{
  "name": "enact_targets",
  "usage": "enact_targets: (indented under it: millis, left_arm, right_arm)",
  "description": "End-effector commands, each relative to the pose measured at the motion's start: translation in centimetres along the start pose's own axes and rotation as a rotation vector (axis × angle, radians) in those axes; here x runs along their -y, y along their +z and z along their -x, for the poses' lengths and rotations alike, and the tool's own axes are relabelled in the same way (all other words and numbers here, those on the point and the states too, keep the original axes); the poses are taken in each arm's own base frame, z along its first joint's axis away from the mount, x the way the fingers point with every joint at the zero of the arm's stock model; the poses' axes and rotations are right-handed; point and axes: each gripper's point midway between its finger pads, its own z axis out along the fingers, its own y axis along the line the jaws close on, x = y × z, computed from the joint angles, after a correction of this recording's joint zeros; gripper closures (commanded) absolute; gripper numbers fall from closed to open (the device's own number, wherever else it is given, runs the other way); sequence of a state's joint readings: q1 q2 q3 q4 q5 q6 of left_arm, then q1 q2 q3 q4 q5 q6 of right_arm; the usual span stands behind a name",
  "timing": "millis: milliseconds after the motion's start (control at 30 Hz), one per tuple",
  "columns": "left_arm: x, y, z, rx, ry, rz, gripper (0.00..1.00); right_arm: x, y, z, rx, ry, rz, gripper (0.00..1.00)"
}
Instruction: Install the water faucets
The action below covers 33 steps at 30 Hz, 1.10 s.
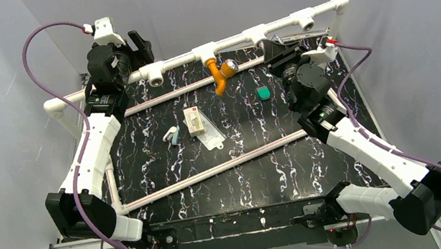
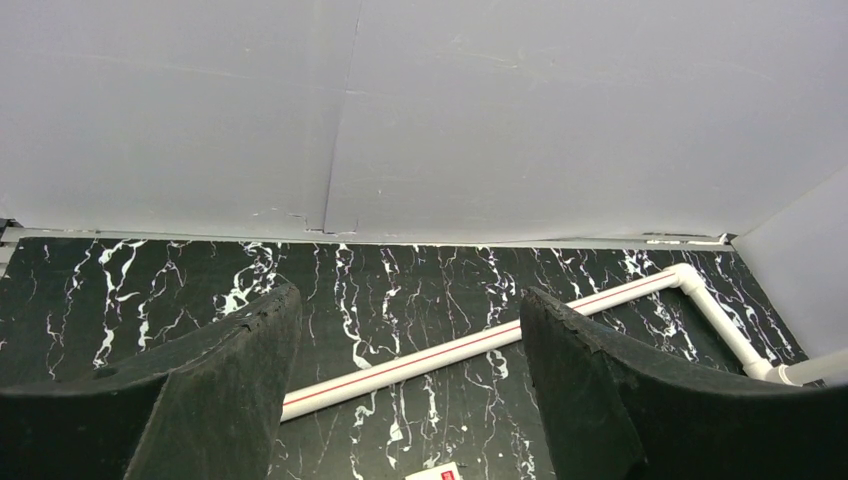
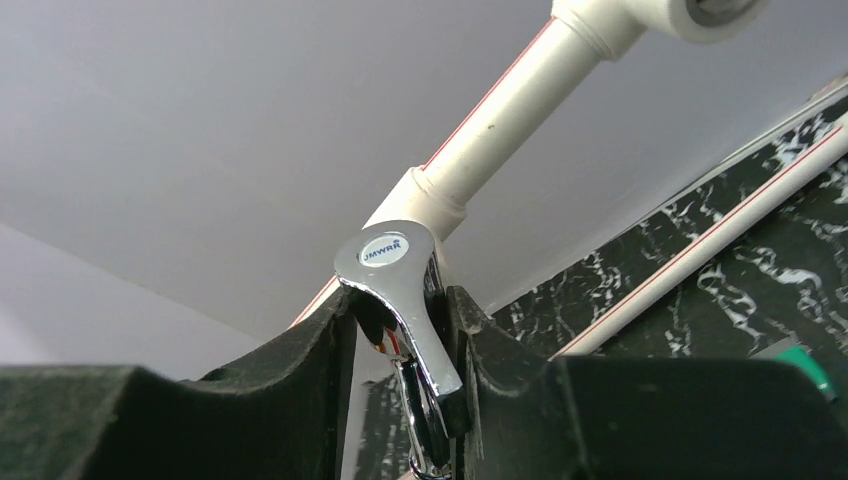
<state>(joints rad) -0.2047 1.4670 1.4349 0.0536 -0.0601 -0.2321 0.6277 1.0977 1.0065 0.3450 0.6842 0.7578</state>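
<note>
Right tool [image 3: 400,312] is pinching the chrome faucet [image 3: 395,290], one black finger pressed to each side of its shiny body, at the far right of the bench [image 1: 247,180]. Seen from the right wrist, the faucet's rounded head with a small blue round label sits right up against a fitting on the white pipe [image 3: 500,100]; whether the two are joined cannot be told from here. Left tool [image 2: 410,300] is spread wide with nothing between its fingers, raised over the far left corner, and through the gap the grey wall, the black marbled bench, a thin white tube with a red stripe [image 2: 480,342] and the edge of a small box show. Across the far rail, the orange faucet [image 1: 218,75] hangs from a tee socket [image 1: 205,52] near the middle, spout curving down, shiny knob toward the right. On the bench between that faucet and the right arm lies a small green block [image 1: 264,93].
</note>
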Motion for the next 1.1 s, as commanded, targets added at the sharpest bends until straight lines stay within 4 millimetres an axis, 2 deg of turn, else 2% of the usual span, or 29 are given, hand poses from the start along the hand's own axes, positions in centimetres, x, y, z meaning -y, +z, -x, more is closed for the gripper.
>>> enact_targets:
  millis: [0,233,433,600,700,800,900,1067]
  left_arm:
    - [-4.0,-1.2,-15.4,-0.48,0.031,0.11,0.23]
    - [-4.0,-1.2,-15.4,-0.481,0.029,0.108,0.23]
    - [-4.0,-1.2,-15.7,-0.486,0.027,0.106,0.23]
    - [-4.0,-1.2,-15.6,-0.484,0.027,0.108,0.23]
    - [-4.0,-1.2,-15.6,-0.483,0.026,0.108,0.23]
    - [-4.1,-1.2,-15.5,-0.483,0.027,0.111,0.23]
    - [-4.1,-1.2,-15.5,-0.482,0.029,0.111,0.23]
    - [-4.2,-1.2,-15.6,-0.485,0.031,0.114,0.23]
  right_arm:
    - [1.5,-0.5,1.1,0.021,0.255,-0.129,0.99]
    - [2.0,-0.4,-0.1,-0.029,0.443,-0.191,0.99]
    - [2.9,-0.8,-0.8,-0.043,0.528,-0.231,0.99]
    - [3.5,-1.4,-1.0,-0.048,0.53,-0.234,0.8]
    - [2.9,-1.5,-0.9,-0.055,0.494,-0.191,0.57]
    - [2.4,-1.6,-0.6,-0.061,0.46,-0.157,0.42]
    - [1.9,-2.0,-0.1,-0.058,0.446,-0.111,0.32]
    - [1.1,-2.7,0.7,-0.068,0.408,-0.066,0.23]
